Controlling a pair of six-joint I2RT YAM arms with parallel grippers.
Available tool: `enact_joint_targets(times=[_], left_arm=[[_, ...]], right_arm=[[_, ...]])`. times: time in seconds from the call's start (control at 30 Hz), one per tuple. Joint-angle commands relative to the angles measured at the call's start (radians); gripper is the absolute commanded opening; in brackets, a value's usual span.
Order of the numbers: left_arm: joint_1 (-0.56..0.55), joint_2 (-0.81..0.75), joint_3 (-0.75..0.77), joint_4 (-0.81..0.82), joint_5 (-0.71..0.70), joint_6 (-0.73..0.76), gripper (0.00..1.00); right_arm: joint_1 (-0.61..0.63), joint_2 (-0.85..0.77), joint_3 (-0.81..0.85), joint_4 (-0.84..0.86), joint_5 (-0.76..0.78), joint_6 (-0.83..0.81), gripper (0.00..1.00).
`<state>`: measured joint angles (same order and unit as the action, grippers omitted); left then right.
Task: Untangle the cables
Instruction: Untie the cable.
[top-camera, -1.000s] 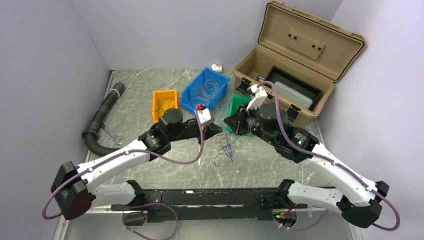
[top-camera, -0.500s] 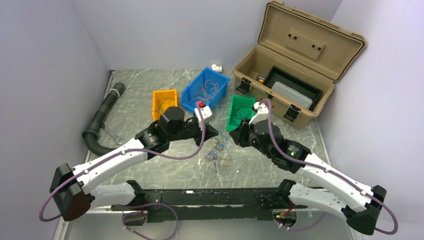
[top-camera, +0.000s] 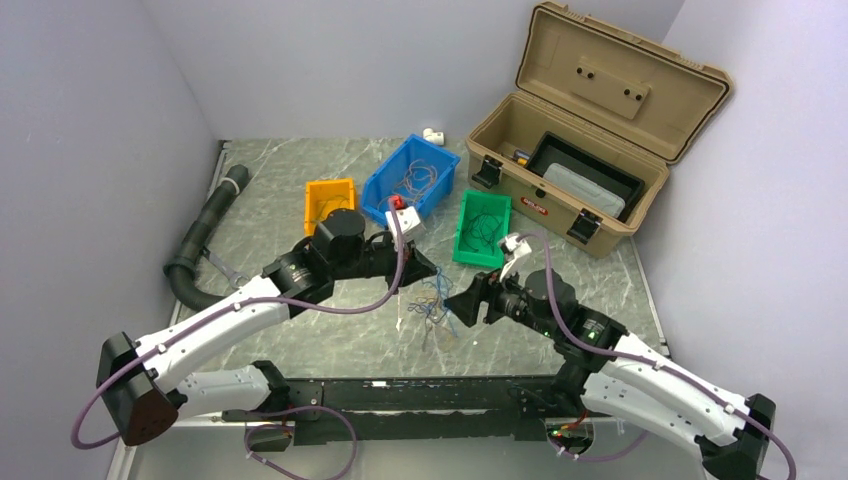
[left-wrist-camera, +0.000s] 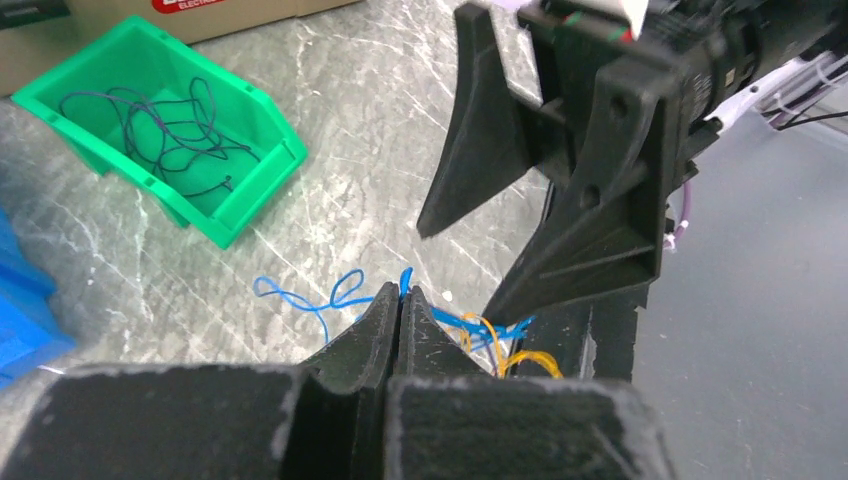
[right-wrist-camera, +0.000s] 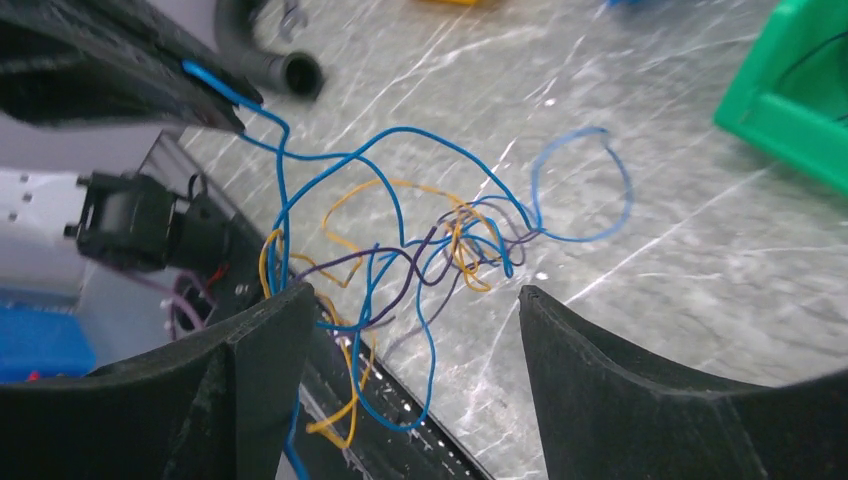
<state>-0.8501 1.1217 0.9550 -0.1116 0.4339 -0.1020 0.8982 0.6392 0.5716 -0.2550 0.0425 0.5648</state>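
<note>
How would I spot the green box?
Find the big open tan toolbox at the far right. The green bin sits just in front of its left end. It is the only green bin, smaller than the blue bin beside it, with dark wire inside.

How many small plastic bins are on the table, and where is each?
3: an orange bin on the left, a blue bin beside it, and a green bin nearest the tan toolbox. None appears hidden.
</note>
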Motion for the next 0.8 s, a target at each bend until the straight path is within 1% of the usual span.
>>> enact_joint_targets(times=[0.0,0.1,0.17,0.37,0.6,0.7,0.77], left_arm=[[0.002,-0.044,-0.012,0.069,0.051,-0.062,0.0],[0.003,-0.042,-0.01,0.058,0.035,-0.069,0.0],[0.002,-0.041,-0.006,0.043,0.029,-0.066,0.0],[0.003,-0.075,-0.039,0.064,-0.012,-0.069,0.0],[0.003,-0.095,0.042,0.016,-0.125,-0.071,0.0],[0.004,-0.104,0.118,-0.038,-0.199,-0.055,0.0],[0.005,-0.109,0.189,-0.09,-0.244,-0.045,0.0]], right_arm=[[0.002,-0.031,-0.099,0.242,-0.204,-0.004,0.78],[0.002,0.005,-0.121,0.309,-0.264,-0.005,0.78],[0.005,0.03,-0.128,0.358,-0.309,-0.004,0.81],[0.017,0.124,-0.136,0.41,-0.301,-0.002,0.82],[0.029,0.283,-0.154,0.434,-0.162,0.009,0.79],[0.033,0.342,-0.2,0.438,-0.034,0.052,0.77],[0.032,0.368,-0.222,0.393,0.1,0.114,0.71]])
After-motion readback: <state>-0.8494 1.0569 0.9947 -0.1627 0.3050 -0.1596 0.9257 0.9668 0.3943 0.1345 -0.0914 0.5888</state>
